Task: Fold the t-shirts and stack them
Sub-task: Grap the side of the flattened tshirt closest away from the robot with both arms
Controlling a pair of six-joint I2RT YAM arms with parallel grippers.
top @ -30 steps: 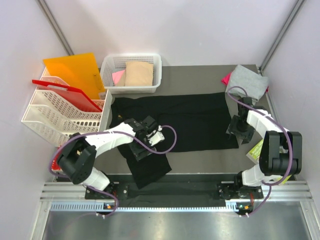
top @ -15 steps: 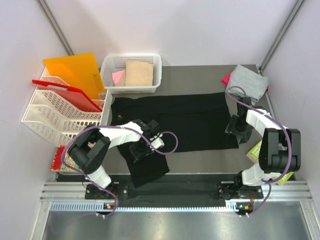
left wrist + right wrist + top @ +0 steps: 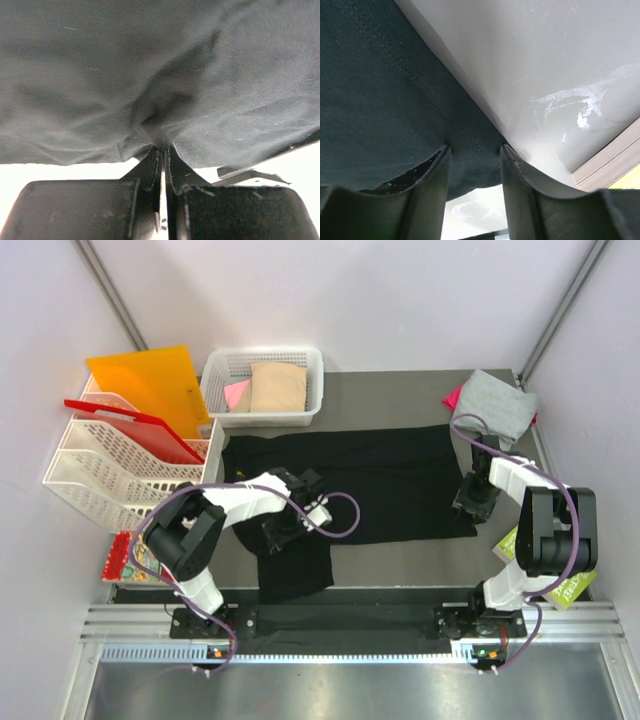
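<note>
The large black t-shirt (image 3: 370, 480) lies spread across the table, one part hanging towards the near edge (image 3: 295, 575). My left gripper (image 3: 284, 532) is on its near-left part. The left wrist view shows the jaws (image 3: 163, 146) shut on a pinched fold of the black cloth (image 3: 150, 75). My right gripper (image 3: 471, 502) is at the shirt's near-right corner. Its fingers (image 3: 436, 167) stand apart there, with the stitched hem (image 3: 470, 150) between them. A tan shirt (image 3: 277, 387) and a pink one (image 3: 237, 393) lie in the white basket (image 3: 312, 360). A grey shirt (image 3: 493, 403) lies at the back right.
An orange plastic sheet (image 3: 150, 380) and a red board (image 3: 130, 420) stand in the white tray racks (image 3: 110, 475) on the left. Printed booklets lie at the near left (image 3: 125, 558) and near right (image 3: 520, 540). A pink patch (image 3: 453, 398) shows beside the grey shirt.
My left gripper has stayed in place over the black shirt and shut on a fold of it. The right gripper's jaws have narrowed around the hem.
</note>
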